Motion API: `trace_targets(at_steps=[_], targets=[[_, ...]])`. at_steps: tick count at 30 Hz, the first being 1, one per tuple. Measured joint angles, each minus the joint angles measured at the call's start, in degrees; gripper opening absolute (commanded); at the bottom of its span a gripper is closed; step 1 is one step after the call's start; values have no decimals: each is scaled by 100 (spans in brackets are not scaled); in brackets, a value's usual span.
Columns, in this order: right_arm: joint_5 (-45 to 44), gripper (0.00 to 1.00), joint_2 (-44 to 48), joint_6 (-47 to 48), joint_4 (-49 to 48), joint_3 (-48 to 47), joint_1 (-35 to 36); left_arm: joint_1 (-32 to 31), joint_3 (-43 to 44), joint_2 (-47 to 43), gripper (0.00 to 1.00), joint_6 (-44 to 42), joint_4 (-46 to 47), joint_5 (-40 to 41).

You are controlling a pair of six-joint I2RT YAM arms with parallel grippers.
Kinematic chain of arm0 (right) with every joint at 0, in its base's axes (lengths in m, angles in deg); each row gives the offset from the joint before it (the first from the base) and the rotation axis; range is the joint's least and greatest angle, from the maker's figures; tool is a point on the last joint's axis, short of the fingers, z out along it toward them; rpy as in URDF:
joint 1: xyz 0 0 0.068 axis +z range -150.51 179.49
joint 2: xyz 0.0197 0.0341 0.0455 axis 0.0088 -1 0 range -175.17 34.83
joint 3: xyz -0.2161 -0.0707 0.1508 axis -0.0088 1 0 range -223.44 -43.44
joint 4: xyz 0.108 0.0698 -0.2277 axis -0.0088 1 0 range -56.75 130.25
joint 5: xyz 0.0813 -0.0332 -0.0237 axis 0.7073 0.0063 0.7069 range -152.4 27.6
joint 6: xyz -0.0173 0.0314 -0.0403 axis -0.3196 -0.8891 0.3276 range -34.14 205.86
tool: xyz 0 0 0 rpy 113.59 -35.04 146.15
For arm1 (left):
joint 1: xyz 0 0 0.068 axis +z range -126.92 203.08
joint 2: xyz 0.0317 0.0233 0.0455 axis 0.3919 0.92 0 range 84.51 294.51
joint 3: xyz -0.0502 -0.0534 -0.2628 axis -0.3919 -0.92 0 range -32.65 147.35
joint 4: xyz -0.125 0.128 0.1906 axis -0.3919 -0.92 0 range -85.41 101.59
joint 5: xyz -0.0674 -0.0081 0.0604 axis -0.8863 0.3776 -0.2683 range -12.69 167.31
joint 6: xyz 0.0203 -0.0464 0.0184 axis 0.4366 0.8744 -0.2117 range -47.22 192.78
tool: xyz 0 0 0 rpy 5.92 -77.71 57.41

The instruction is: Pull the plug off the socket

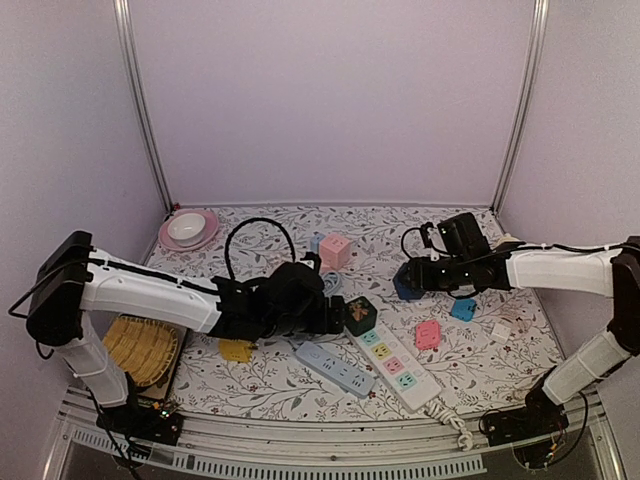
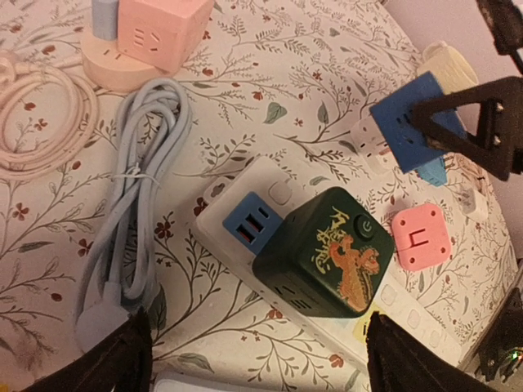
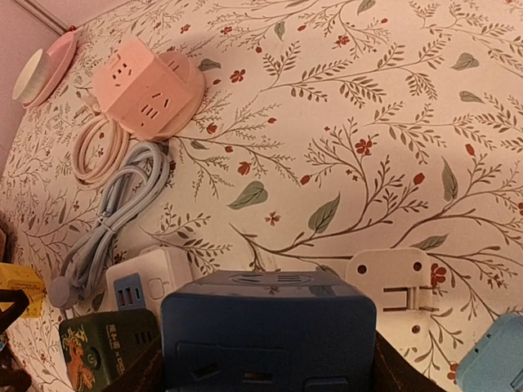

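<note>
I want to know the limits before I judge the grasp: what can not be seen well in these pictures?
- Top view: the left gripper is dark against the green cube adapter; contact cannot be told.
- Left wrist view: the adapter's own body hides its pins; the bottom edge cuts the white power strip.
- Right wrist view: the bottom edge cuts the blue cube adapter in the right gripper.

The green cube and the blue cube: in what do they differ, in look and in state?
The green cube is dark and carries a golden picture; the blue cube shows no picture. The green cube sits on the white power strip; the blue cube is held in the right gripper. Both are cube-shaped adapters with socket slots.
</note>
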Motion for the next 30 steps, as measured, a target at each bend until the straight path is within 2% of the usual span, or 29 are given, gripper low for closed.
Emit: trace_targets(at_steps=[14,17,22,25,30], targets=[[1602,41,-1941,-7,-584,-1145,-651,-201,-935,-433,92,142,125,44],[1904,48,-2275,-20,-629,-1274,-879,-219,-1034,-533,91,164,157,44],[2369,69,-2553,-44,-684,-1471,-1255,-251,-1102,-785,92,188,195,66],[2514,77,-2616,-17,-682,-1499,-1445,-260,-1167,-905,92,223,225,96],[2559,86,-2623,11,-673,-1491,-1698,-262,-1261,-944,92,269,240,149]])
